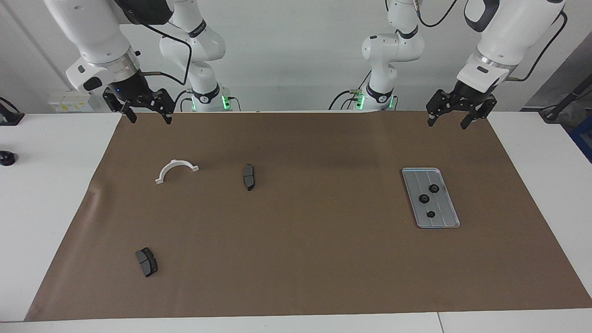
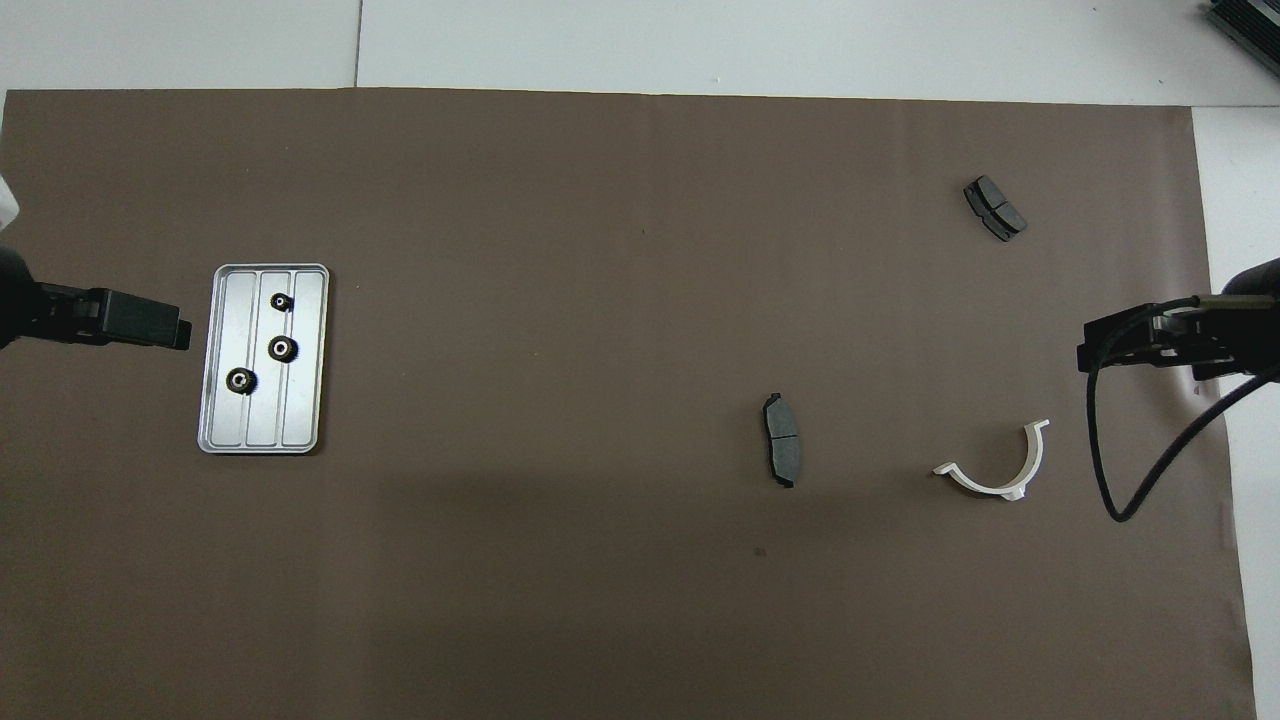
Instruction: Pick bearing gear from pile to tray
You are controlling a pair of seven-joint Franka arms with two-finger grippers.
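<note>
The silver ribbed tray lies on the brown mat toward the left arm's end and shows in the overhead view. Three small black gears lie in it: one, a second and a third. The pile's other parts lie toward the right arm's end: a white half-ring bracket, a dark brake pad beside it and a second pad farther from the robots. No gear shows among them. My left gripper hangs open and empty over the mat's left end. My right gripper does the same over the mat's right end.
The brown mat covers most of the white table. A small black object sits on the bare table past the mat's edge at the right arm's end. The right arm's cable hangs near the bracket.
</note>
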